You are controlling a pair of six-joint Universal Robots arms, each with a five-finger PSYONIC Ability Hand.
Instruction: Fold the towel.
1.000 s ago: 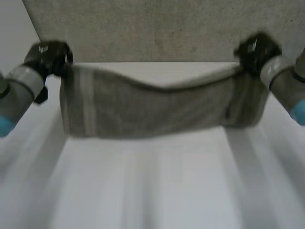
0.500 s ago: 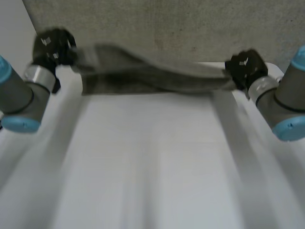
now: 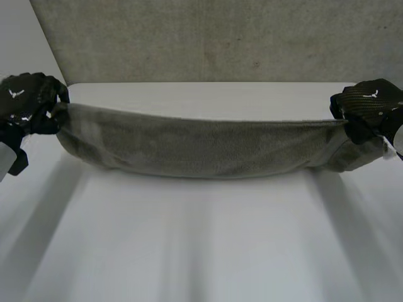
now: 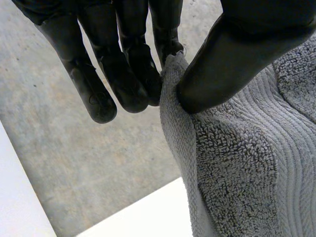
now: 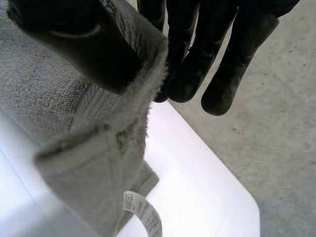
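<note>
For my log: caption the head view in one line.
Grey towel sags over the white table, its ends pinched by the left hand and right hand.

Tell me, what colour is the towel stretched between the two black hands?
A plain grey terry towel with ribbed bands. The left wrist view shows it best.

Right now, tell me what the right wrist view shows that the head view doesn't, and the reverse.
Right wrist view: the right hand pinching the towel edge between thumb and fingers, and a white label hanging off the towel. Head view: the left hand at the other end, the towel stretched between both hands, sagging in the middle. Both: right hand, towel, white table.
</note>
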